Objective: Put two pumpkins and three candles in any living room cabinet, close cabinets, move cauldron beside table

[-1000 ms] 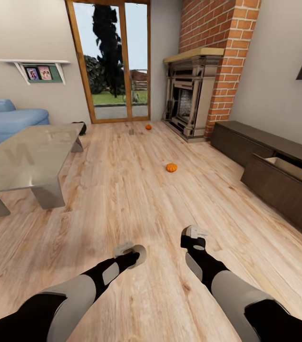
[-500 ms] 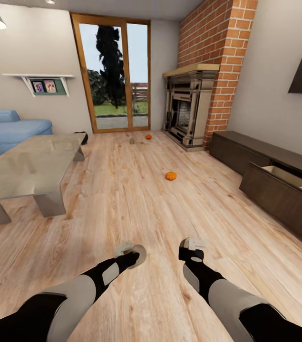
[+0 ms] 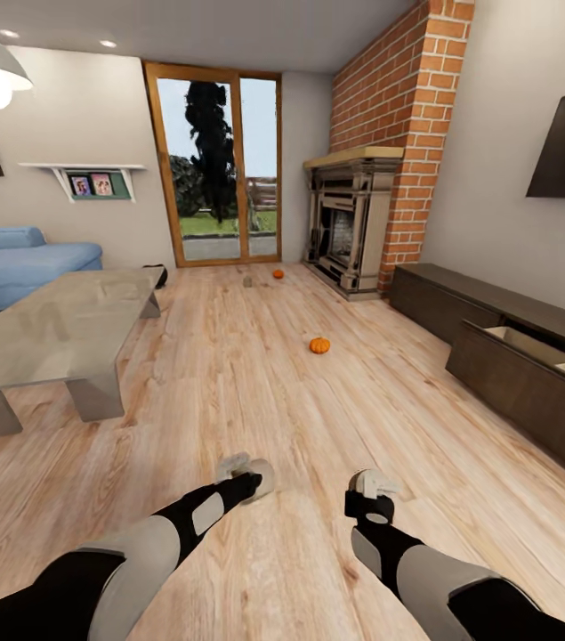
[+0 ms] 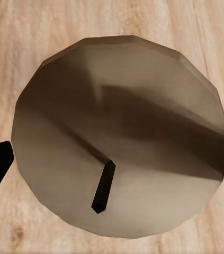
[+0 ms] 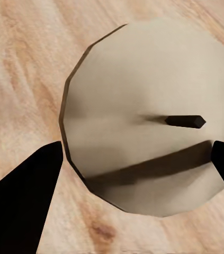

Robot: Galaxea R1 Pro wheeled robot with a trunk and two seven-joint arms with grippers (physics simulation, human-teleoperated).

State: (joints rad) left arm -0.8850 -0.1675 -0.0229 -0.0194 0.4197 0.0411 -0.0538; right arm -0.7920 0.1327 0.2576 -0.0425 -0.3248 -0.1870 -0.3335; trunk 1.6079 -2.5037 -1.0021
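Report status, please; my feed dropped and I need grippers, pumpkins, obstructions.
Left gripper and right gripper each shut on a candle. Two pumpkins on floor ahead. Cabinet drawer open. Path clear.

Plank floor [image 3: 229, 383] (brick chimney [image 3: 407, 133]), seemingly sunlit.

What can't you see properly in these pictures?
- Cauldron: head view, partly hidden behind the coffee table.
- Open drawer of the cabinet: head view, inside cut off by the right edge.
- Small grey thing near the far pumpkin: head view, too small to name.
- Sides of the candle in the left gripper and the candle in the right gripper: wrist views look onto their tops.
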